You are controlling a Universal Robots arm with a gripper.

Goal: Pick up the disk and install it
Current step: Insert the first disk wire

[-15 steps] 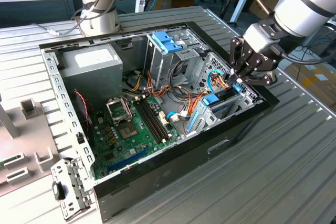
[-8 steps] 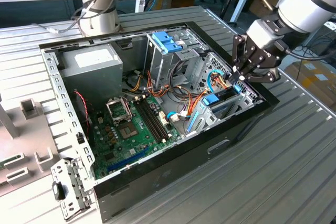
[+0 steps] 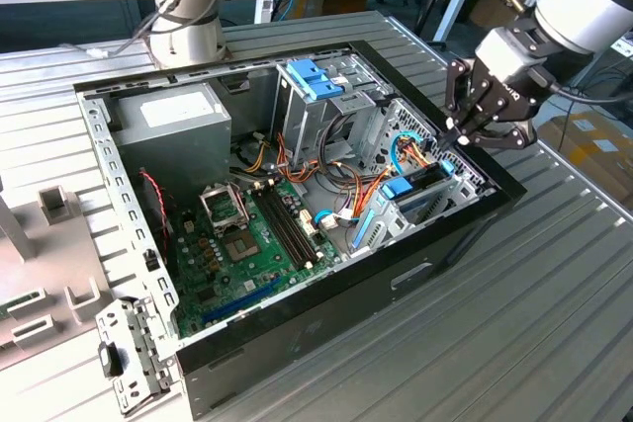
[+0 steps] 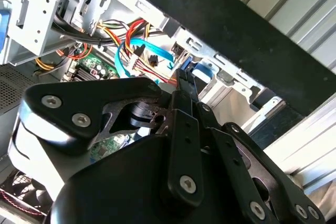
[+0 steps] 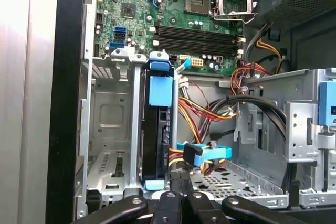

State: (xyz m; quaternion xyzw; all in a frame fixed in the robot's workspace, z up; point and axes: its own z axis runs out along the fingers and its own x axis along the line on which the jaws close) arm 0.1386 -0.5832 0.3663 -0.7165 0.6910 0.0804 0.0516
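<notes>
1. The end effector (image 3: 465, 135) hovers over the case corner on the exterior view's right, its fingers drawn together and gripping nothing.
2. The disk (image 5: 159, 148) appears already seated on edge in its bay, held in a blue carrier, beside the empty metal bay (image 5: 107, 124).
3. Judged from this, seating is the step in hand: any push should go squarely on the carrier's blue end, straight along the bay rails.
4. Room is tight: the black case rim (image 3: 485, 207) runs close on one side, and the orange and yellow cable bundle (image 5: 197, 116) crowds the other.
5. Above the case the space is open for lifting straight out.
</notes>
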